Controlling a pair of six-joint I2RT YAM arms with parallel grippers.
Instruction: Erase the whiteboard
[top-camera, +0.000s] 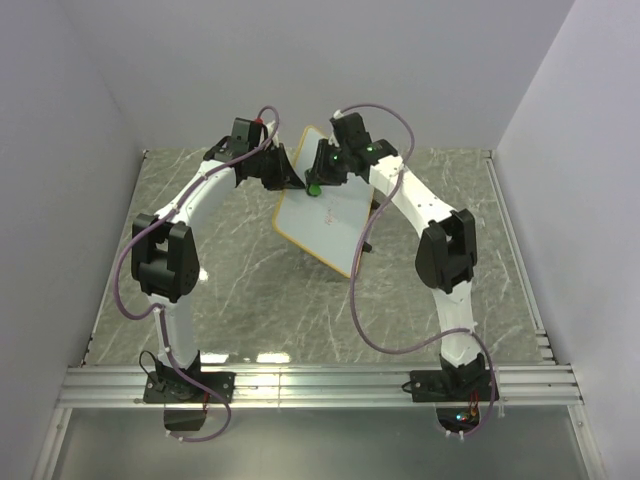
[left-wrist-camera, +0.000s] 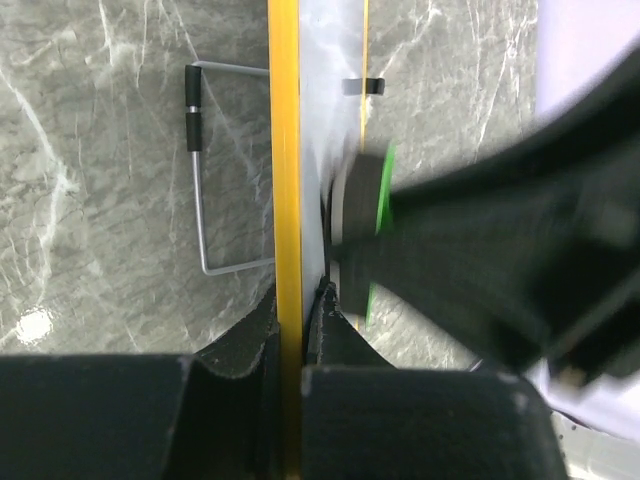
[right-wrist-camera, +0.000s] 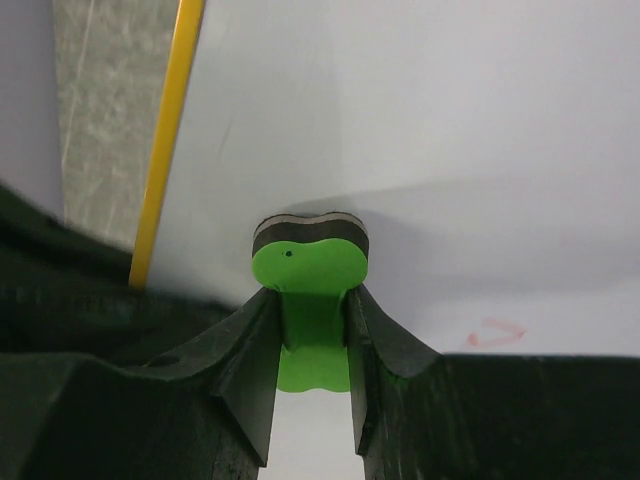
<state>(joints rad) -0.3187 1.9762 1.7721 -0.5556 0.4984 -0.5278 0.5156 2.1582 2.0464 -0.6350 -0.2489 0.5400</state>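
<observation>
The whiteboard (top-camera: 325, 215) is a white board with a thin orange frame, propped tilted at the middle of the table. My left gripper (top-camera: 283, 180) is shut on its left frame edge (left-wrist-camera: 286, 200). My right gripper (top-camera: 316, 178) is shut on a green eraser (right-wrist-camera: 312, 300) with a dark felt face, pressed flat against the board's white surface (right-wrist-camera: 450, 130). A faint red mark (right-wrist-camera: 495, 333) shows on the board to the right of the eraser. The eraser's green edge also shows in the left wrist view (left-wrist-camera: 384, 200), beside the dark right gripper.
A bent wire stand (left-wrist-camera: 198, 190) with a black sleeve sticks out behind the board over the grey marbled table (top-camera: 230, 280). White walls close in on three sides. An aluminium rail (top-camera: 320, 385) runs along the near edge by the arm bases.
</observation>
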